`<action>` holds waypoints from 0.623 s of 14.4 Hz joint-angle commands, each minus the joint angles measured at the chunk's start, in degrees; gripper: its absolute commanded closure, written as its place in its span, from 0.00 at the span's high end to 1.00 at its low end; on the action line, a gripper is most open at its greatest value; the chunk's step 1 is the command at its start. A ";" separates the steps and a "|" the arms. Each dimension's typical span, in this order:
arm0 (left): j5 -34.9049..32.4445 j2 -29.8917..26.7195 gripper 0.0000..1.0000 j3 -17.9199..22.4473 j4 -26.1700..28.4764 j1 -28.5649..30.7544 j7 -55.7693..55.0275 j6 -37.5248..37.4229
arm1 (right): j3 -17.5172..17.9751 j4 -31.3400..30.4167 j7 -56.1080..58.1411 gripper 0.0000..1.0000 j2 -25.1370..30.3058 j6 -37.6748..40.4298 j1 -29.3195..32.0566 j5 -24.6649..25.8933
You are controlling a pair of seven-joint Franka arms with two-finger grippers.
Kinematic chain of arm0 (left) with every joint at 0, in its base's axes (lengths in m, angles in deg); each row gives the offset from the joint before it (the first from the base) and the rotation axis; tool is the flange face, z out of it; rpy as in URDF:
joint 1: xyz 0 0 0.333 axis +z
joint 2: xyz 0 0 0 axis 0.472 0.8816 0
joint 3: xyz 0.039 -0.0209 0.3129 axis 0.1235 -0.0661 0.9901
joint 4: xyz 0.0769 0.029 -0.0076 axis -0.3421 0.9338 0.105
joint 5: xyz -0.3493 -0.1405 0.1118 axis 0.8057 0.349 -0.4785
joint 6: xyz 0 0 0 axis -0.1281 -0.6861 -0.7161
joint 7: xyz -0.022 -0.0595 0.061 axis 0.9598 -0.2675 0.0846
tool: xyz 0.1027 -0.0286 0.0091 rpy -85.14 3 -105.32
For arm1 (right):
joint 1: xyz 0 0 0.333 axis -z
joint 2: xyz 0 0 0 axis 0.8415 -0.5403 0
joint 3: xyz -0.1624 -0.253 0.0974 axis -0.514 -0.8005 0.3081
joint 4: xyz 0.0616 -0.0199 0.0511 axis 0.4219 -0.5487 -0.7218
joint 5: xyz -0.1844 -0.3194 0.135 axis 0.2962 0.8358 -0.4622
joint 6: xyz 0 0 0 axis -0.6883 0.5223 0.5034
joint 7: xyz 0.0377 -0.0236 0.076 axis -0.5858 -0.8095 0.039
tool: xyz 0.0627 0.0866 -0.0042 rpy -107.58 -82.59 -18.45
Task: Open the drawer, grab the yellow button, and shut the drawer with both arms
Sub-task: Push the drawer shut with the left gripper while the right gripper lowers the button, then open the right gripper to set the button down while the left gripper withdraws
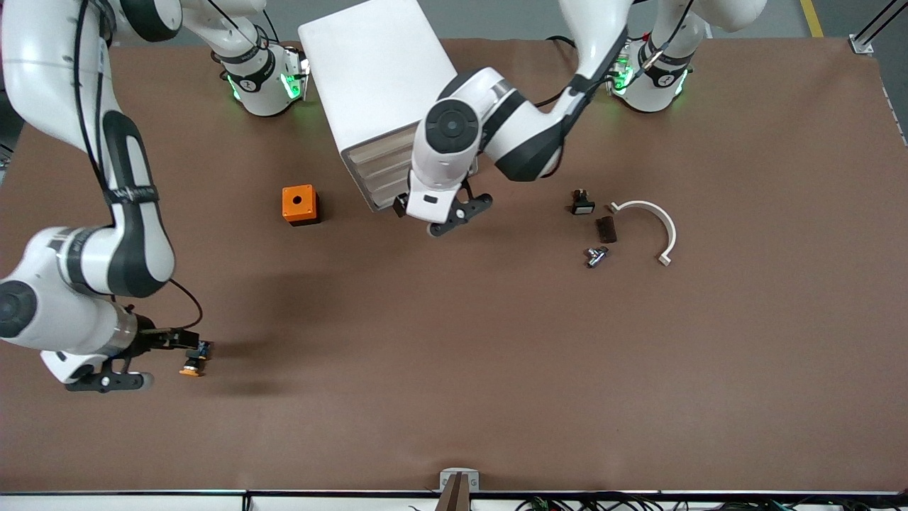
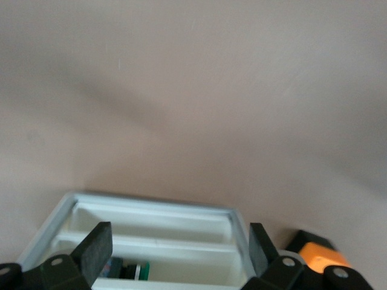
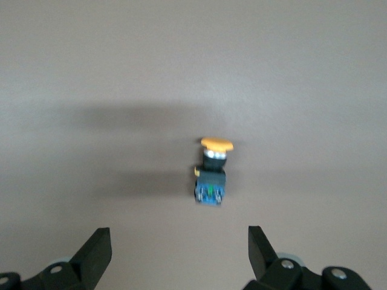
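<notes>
The white cabinet [image 1: 376,71] stands between the arm bases, with its drawer fronts [image 1: 379,167] facing the front camera. My left gripper [image 1: 411,209] is at those fronts, where the arm hides much of them. In the left wrist view it [image 2: 178,241] is open over the cabinet's white front. A small black-and-green part [image 2: 127,269] lies inside the cabinet. The button [image 1: 191,367], with its orange cap and blue bit, lies on the table toward the right arm's end. My right gripper [image 1: 186,346] is open well above it. In the right wrist view [image 3: 179,241] its fingers are clear of the button [image 3: 213,172].
An orange cube [image 1: 300,204] with a hole sits beside the cabinet; it also shows in the left wrist view [image 2: 323,257]. Toward the left arm's end lie a black-and-white part [image 1: 582,204], a dark block [image 1: 606,228], a metal piece [image 1: 596,256] and a white curved piece [image 1: 667,221].
</notes>
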 commanded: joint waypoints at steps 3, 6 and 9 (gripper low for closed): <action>-1.71 -10.11 0.99 0.04 1.33 8.93 8.47 -6.81 | 0.27 -2.30 -0.24 1.00 11.64 11.54 0.22 0.21; -9.68 -13.97 0.99 -0.05 1.41 10.52 10.68 -11.74 | 0.27 -2.57 -0.42 1.00 16.74 17.70 -0.75 0.21; -14.11 -18.10 0.99 -0.05 1.41 14.46 20.56 -19.99 | 0.18 -3.62 -0.59 1.00 21.05 20.08 -1.62 0.38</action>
